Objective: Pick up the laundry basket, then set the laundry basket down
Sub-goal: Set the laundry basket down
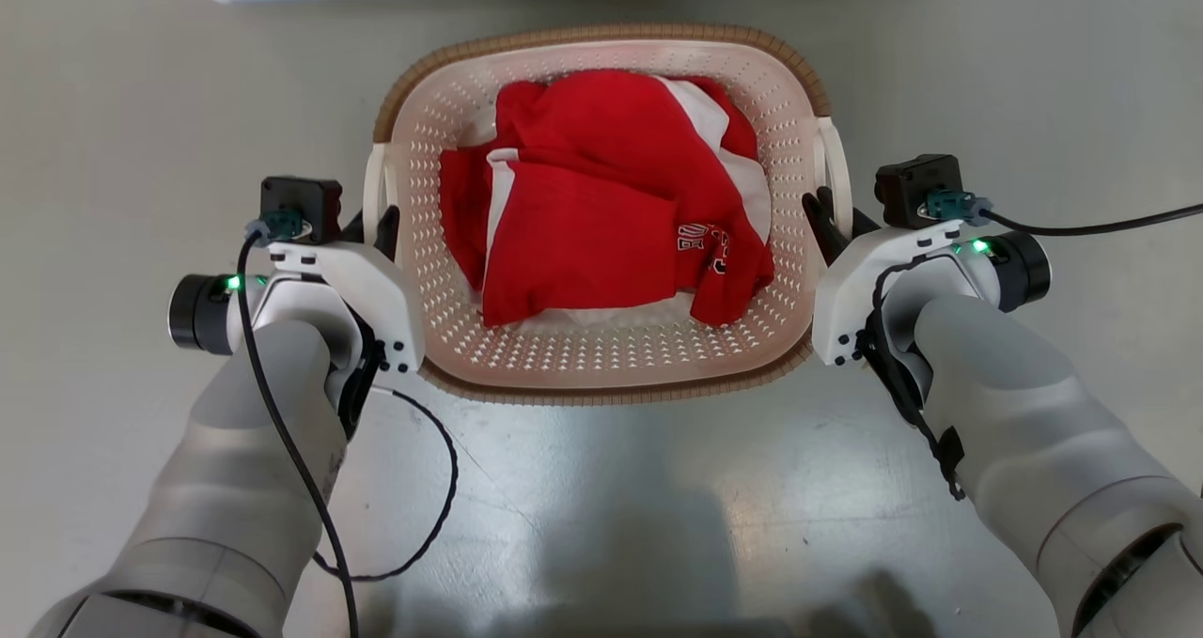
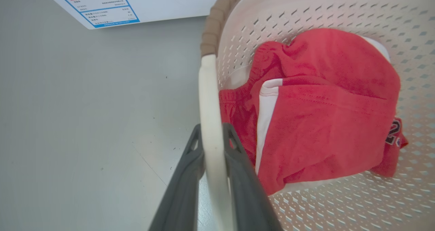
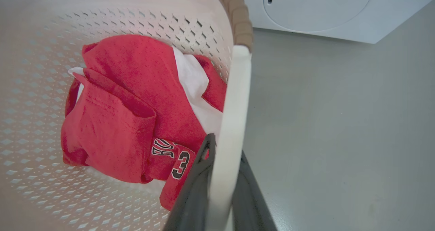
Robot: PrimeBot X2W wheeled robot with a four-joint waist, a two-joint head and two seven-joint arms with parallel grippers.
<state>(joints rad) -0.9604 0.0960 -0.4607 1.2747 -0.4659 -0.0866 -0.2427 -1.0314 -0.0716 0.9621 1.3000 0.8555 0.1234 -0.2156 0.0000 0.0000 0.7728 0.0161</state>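
A cream-white perforated plastic laundry basket [image 1: 601,361] with a brown woven-look rim is over the smooth grey floor [image 1: 141,102], just short of a white washing machine [image 3: 316,10]. It is square in front of the robot, between its two pale arms. The basket is upright, mouth open to the ceiling, and its long axis runs across the robot from one white loop handle to the other. Whether its base rests on the floor or hangs clear of it, I cannot tell.

The left gripper [image 1: 374,229] has its two dark fingers pinched close on the left handle [image 2: 208,98], one finger on each side of the loop. The right gripper [image 1: 835,220] grips the right handle [image 3: 236,98] the same way, nearly closed with only the handle's thickness between its fingers.

Inside lies a crumpled heap of red and white clothing [image 1: 601,196] with dark lettering and a numeral on one fold.
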